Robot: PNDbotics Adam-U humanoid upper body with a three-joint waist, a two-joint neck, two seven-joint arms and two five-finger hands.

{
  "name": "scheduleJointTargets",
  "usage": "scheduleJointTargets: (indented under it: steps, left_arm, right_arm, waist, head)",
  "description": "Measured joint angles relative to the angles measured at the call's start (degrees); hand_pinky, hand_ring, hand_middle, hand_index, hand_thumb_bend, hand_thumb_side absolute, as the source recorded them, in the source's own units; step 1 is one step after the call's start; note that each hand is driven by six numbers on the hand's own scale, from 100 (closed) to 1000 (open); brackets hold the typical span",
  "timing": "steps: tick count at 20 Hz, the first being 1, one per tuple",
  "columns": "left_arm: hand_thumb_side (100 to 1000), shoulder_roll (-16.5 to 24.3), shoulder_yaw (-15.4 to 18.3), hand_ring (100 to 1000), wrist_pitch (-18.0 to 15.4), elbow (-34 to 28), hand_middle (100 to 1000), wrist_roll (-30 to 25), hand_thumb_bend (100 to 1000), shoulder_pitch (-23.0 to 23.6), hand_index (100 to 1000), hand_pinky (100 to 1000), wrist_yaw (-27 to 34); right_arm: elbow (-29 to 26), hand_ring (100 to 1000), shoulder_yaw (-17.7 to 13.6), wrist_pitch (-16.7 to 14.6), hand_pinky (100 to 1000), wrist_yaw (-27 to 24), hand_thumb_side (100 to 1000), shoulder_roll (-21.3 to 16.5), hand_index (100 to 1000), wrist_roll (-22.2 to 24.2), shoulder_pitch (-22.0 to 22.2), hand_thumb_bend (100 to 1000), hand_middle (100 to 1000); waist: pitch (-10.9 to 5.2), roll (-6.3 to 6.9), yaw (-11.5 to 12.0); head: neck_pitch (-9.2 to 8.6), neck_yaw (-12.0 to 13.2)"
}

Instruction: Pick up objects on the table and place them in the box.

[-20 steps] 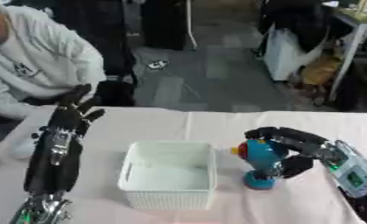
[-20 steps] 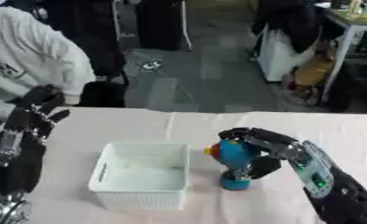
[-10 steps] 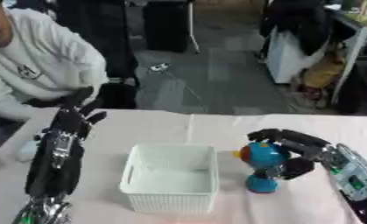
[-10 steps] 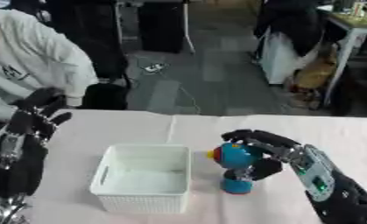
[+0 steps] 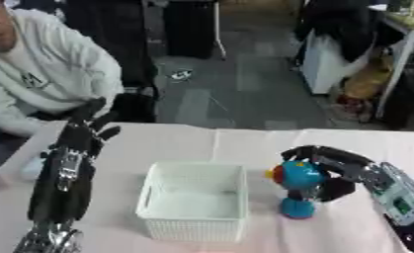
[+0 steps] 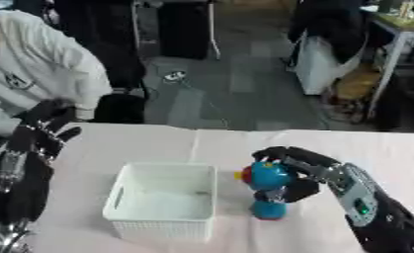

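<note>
A blue toy drill [image 5: 297,188] with a red and yellow tip pointing left and a round blue base stands upright on the pink table just right of the white plastic basket [image 5: 195,201]. My right hand [image 5: 335,168] reaches in from the lower right, its fingers curled over the top and back of the toy, thumb behind the body. The basket looks empty. My left hand [image 5: 86,127] is held up at the left with straight fingers, holding nothing, well away from the basket.
A person in a grey top [image 5: 39,84] sits at the table's far left edge. Beyond the table are a dark floor, black chairs and a white cabinet [image 5: 327,64]. A pale object [image 5: 33,169] lies by my left arm.
The whole picture has shifted slightly, so the camera moved. My right hand stays wrapped around the blue toy, which keeps its place beside the basket. The left arm is unchanged.
</note>
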Motion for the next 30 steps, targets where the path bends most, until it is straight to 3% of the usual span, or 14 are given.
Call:
scheduleJointTargets:
  steps: [1, 17, 21, 24, 25, 26, 27, 30]
  left_arm:
    - [849, 0.0, 0.0, 911, 0.0, -0.1, 958, 0.0, 294, 0.0, 977, 858, 0.0]
    - [848, 0.0, 0.0, 910, 0.0, -0.3, 958, -0.1, 295, -0.7, 977, 858, 0.1]
    - [847, 0.0, 0.0, 910, 0.1, -0.3, 958, -0.2, 295, -1.0, 976, 858, 0.2]
    - [847, 0.0, -0.1, 910, 0.2, -0.3, 958, -0.2, 294, -1.0, 976, 858, 0.2]
    - [847, 0.0, -0.1, 910, 0.2, -0.3, 958, -0.3, 294, -1.0, 976, 858, 0.2]
    - [847, 0.0, -0.2, 910, 0.2, -0.3, 958, -0.3, 294, -1.0, 976, 858, 0.2]
    - [847, 0.0, -0.2, 910, 0.2, -0.3, 958, -0.3, 294, -1.0, 976, 858, 0.2]
    - [846, 0.0, -0.3, 909, 0.2, -0.3, 958, -0.3, 293, -1.0, 976, 858, 0.2]
  right_arm:
    - [0.0, 766, -0.1, 0.0, 529, 0.0, 578, 0.0, 945, 0.0, 0.0, 512, 830]
    - [1.8, 745, -1.1, 0.3, 495, 0.0, 562, 0.0, 923, 0.3, -0.4, 483, 811]
    - [2.2, 694, -1.4, 0.3, 370, 0.1, 526, 0.3, 884, 0.0, -0.5, 468, 778]
    - [2.3, 579, -1.4, 0.3, 168, 0.3, 462, 0.5, 798, -1.0, -0.5, 455, 693]
    - [2.4, 587, -1.4, 0.3, 179, 0.4, 463, 0.5, 803, -1.5, -0.5, 457, 700]
    - [2.5, 494, -1.4, 0.2, 100, 0.4, 409, 0.5, 733, -2.1, -0.5, 445, 605]
    - [2.5, 488, -1.4, 0.2, 100, 0.5, 405, 0.6, 728, -2.6, -0.5, 444, 598]
    - [2.8, 346, -1.4, 0.0, 100, 0.5, 347, 1.0, 622, -4.4, -0.5, 422, 490]
  waist:
    - [0.0, 0.0, 0.0]
    - [0.37, -0.03, 0.5]
    - [0.4, -0.16, 0.7]
    - [0.44, -0.19, 0.7]
    - [0.47, -0.19, 0.7]
    - [0.53, -0.19, 0.7]
    - [0.59, -0.19, 0.7]
    - [0.64, -0.19, 0.7]
  head:
    - [-0.05, 0.0]
    - [-0.45, 0.0]
    - [-0.7, 0.0]
    - [-0.72, 0.0]
    - [-0.72, 0.0]
    - [-0.72, 0.0]
    - [-0.72, 0.0]
    - [-0.73, 0.0]
